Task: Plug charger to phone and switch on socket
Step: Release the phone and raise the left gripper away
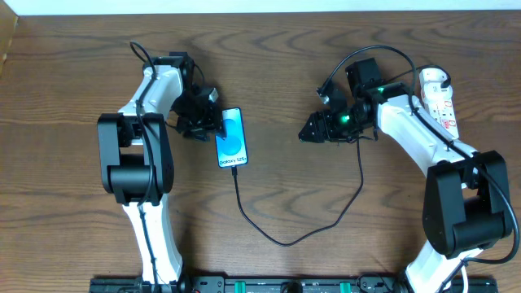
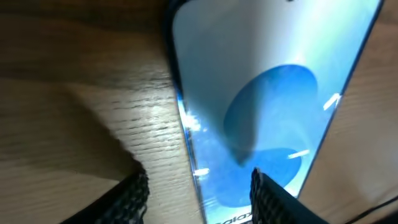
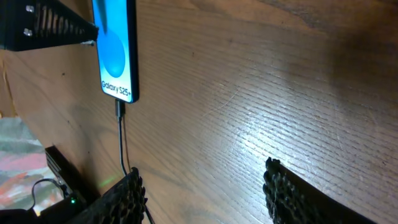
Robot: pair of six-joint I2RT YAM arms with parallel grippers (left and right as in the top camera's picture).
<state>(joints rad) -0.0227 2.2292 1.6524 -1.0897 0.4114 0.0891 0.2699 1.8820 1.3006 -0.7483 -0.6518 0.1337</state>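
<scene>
The phone (image 1: 231,137) lies flat on the table with its blue screen up. The charger (image 1: 281,242), a thin black cable, has its plug tip in the phone's bottom port (image 3: 119,108) and loops off to the right. My left gripper (image 1: 210,122) is at the phone's left edge. In the left wrist view it (image 2: 199,198) is open, with one finger over wood and the other over the phone's (image 2: 261,93) screen. My right gripper (image 1: 307,134) hovers right of the phone, and in its own view it (image 3: 202,193) is open over bare wood. The socket (image 1: 438,99) lies at the far right.
The charger's cable (image 3: 122,149) passes close to my right gripper's left finger. The table (image 1: 73,89) is brown wood, with a black rail along its front edge (image 1: 269,285). The right arm's body reaches past the socket.
</scene>
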